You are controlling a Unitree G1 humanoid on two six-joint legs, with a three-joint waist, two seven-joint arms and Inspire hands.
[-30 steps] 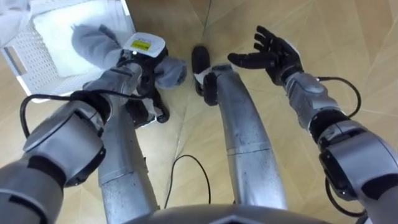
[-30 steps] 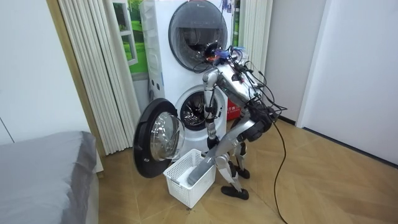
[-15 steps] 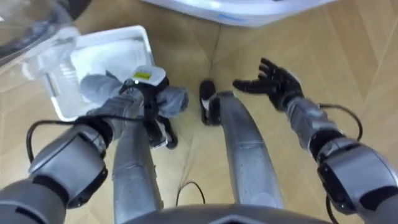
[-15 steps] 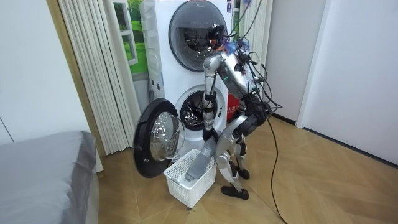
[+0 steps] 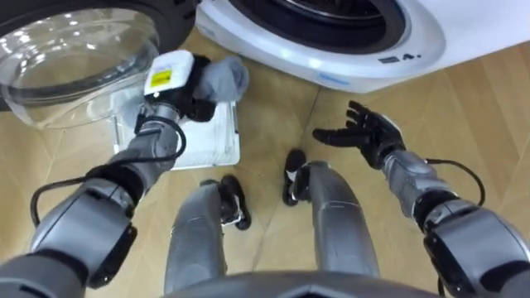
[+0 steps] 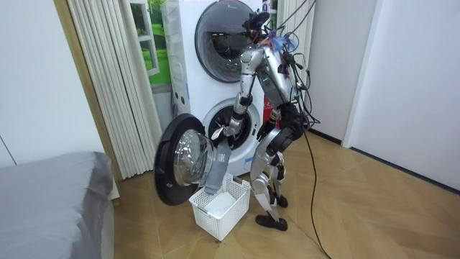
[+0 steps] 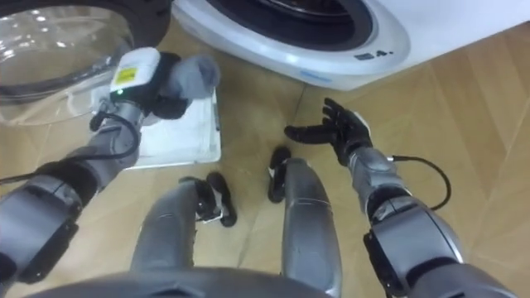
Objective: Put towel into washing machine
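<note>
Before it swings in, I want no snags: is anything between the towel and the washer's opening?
Nothing visible. The left hand is shut on the towel above the basket, the door stands open to the left, and the washer's opening lies free just ahead. The right hand is open, off to the right.

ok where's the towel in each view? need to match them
Left eye view: towel top, left of centre, bunched in the left hand, over the white basket.
Right eye view: towel upper left, same grip, over the basket.
Room view: towel hangs at centre, from the hand down toward the basket.
Shared landmark: the basket, beside the open washer door.
</note>
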